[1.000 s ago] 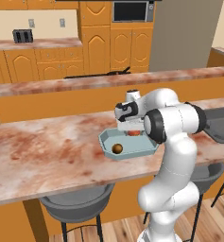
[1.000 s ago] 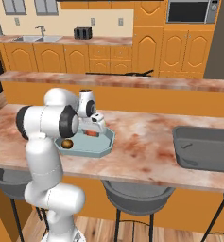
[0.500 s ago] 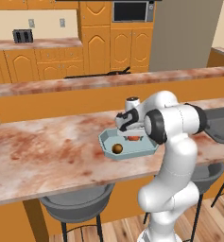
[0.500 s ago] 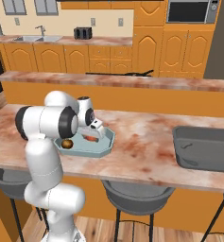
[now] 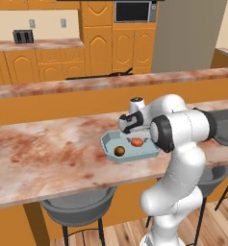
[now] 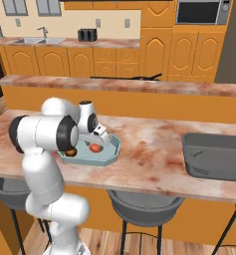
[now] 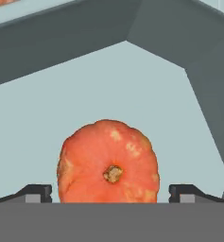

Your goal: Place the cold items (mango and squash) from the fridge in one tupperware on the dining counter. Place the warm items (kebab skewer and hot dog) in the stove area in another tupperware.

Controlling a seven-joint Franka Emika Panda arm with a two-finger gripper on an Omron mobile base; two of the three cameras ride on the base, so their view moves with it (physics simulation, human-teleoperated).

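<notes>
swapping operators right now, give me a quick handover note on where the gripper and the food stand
Gripper: open, fingertips either side of the squash, just above it, not gripping.
Blue tray on the dining counter: holds the squash and a brown round item, probably the mango.
Grey tray: on the same counter to the right; nothing seen in it.
Done: cold items look to be in the blue tray.
Left: lift clear, fetch the kebab skewer and hot dog from the stove area, put them in the grey tray.

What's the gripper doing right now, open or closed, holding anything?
Gripper: open, fingers spread wide either side of the squash, which lies in the blue tray; not gripped.
</notes>
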